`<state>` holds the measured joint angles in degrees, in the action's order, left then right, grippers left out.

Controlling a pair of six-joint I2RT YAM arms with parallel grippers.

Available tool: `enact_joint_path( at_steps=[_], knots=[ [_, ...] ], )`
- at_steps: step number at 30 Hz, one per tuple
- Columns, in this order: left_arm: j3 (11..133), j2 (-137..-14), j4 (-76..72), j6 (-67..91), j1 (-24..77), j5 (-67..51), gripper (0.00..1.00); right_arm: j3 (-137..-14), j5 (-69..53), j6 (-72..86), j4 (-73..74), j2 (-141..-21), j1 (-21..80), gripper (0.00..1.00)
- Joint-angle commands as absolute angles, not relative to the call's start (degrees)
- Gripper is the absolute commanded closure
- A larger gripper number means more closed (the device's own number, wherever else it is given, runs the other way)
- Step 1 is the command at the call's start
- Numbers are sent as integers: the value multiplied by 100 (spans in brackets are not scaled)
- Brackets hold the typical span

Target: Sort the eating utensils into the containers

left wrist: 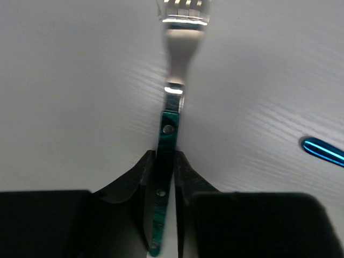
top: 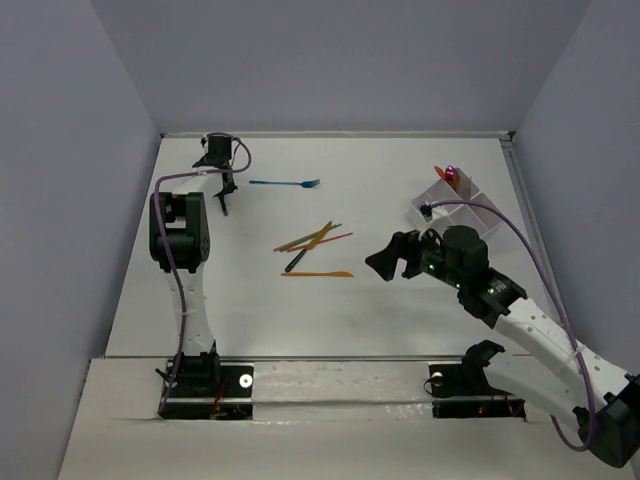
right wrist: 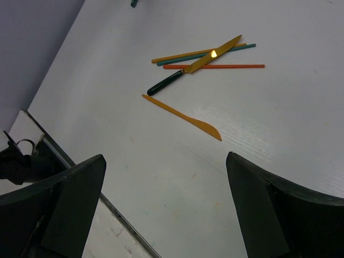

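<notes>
Green-handled fork (left wrist: 167,140) is at far left, left gripper (left wrist: 165,157) clamped on its handle; right gripper (right wrist: 165,158) stands wide apart, empty. Divided box (top: 470,212) at far right holds a few pieces. Blue fork (top: 285,183) and centre pile (top: 315,245) lie unsorted, so most is left.

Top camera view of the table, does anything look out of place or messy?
Only loose cutlery: a crossed heap mid-table, an orange knife lying apart just in front of it, and a blue fork alone farther back. Nothing looks broken or spilled.

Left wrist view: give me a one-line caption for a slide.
Left claw pinching the green handle of a silver fork, white table behind, a blue utensil at the right edge.
</notes>
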<state>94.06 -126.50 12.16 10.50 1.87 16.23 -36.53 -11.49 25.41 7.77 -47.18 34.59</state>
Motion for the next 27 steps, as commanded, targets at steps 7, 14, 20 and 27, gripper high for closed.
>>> enact_joint_path(
  at_steps=[7,14,20,27],
  knots=[
    [9107,-12009,1073,1002,176,1126,100,-3946,-1108,2751,185,-5202,3507,0],
    [7798,-9813,519,1309,517,257,100,-4535,-1819,3295,-509,-6187,3507,0],
    [6110,-8202,37,1555,1405,-368,100,-4930,-2109,3612,-852,-6477,3507,7],
    [5204,-6944,-711,2188,2548,-1318,100,-5282,-1855,3630,-914,-6662,3507,12]
  ],
)
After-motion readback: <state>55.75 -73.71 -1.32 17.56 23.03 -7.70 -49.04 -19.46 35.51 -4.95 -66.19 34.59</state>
